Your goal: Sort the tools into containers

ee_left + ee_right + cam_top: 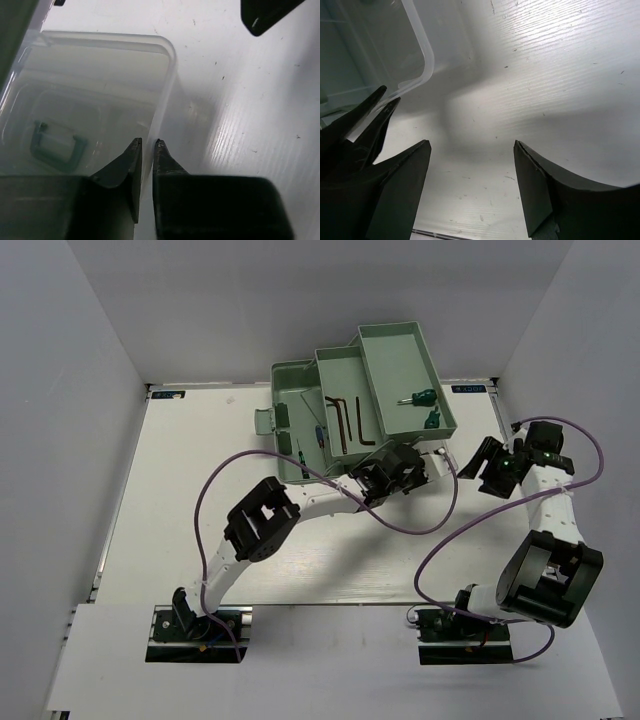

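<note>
Your pale green toolbox (290, 390) stood fanned open, hex keys (348, 425) and green-handled screwdrivers (420, 398) in its trays (395, 360), left gripper (147, 144) pinching the rim of its clear lid (100, 75), right gripper (471, 145) nearby with fingers spread wide.

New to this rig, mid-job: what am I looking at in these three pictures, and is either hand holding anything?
Two robot arms are bolted at the near edge of a table. The wide picture looks down from above; the other two come from a camera on each wrist. At the far side stands an open green toolbox: hex keys lie in its middle tray, two stubby screwdrivers in the right tray, thin screwdrivers in the left part. The left hand has its fingers nearly together on the edge of the clear lid, seemingly pinching it. The right hand is open and empty, above the table beside that lid.
</note>
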You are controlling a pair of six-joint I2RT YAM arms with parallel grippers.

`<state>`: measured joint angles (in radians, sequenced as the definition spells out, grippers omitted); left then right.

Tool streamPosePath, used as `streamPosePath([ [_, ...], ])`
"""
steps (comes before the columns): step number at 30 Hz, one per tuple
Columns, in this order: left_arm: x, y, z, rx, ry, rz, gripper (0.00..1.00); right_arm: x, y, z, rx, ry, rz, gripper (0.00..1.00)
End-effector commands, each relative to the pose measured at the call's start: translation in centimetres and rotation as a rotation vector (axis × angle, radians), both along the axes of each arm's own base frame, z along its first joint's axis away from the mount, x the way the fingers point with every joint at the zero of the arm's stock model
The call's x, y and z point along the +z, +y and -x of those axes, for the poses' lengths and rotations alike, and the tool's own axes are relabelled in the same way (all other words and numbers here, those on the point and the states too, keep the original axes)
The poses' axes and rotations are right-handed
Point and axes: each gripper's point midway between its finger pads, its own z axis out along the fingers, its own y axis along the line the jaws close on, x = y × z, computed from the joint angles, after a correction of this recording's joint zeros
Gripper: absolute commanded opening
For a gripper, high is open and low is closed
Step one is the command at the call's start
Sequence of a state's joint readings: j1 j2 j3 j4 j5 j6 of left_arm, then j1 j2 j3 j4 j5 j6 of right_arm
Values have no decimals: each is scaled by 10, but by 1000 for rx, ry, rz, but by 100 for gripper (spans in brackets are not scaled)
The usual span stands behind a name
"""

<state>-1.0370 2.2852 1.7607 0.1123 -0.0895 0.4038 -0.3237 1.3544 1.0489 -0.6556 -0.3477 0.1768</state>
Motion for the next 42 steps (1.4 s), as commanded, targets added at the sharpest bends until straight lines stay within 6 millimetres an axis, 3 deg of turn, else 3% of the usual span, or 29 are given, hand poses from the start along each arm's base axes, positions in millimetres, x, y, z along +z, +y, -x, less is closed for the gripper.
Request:
streamPosePath([
  [1,-20,9,12,0,69,-49,14,2,-3,-5,-11,-26,-4,73],
  [2,-20,9,12,4,77,-44,4,3,-3,-5,-11,-29,-3,73],
  [4,-15,6,20,-17,80,-42,0,1,-5,-6,-15,-28,1,73],
  [8,-6,5,26,-41,97,-30,0,-5,-8,-8,-23,-8,-3,73],
  [10,8,3,27,-53,92,-11,0,-7,-8,-8,-26,-2,-8,73],
  [13,8,6,29,-49,106,-20,0,-7,-11,-11,-33,-4,-5,73],
  [21,75,9,30,-45,46,75,0,-9,-13,-21,-23,-13,-6,76],
  [27,146,27,29,-16,-22,190,0,-22,-25,-41,-41,10,22,76],
  [30,174,35,34,-16,-38,234,0,-38,-26,-55,-10,24,14,67],
  [33,192,40,37,-15,-47,266,0,-47,-7,-69,81,29,-67,53],
  [34,197,41,38,-15,-51,274,0,-39,-1,-79,114,2,-79,45],
  [35,206,44,40,-13,-50,293,0,-48,7,-80,147,24,-106,41],
  [40,212,50,42,-3,-47,301,0,-63,33,-95,259,56,-158,22],
  [42,216,54,46,2,-35,321,0,-71,53,-96,324,64,-176,21],
])
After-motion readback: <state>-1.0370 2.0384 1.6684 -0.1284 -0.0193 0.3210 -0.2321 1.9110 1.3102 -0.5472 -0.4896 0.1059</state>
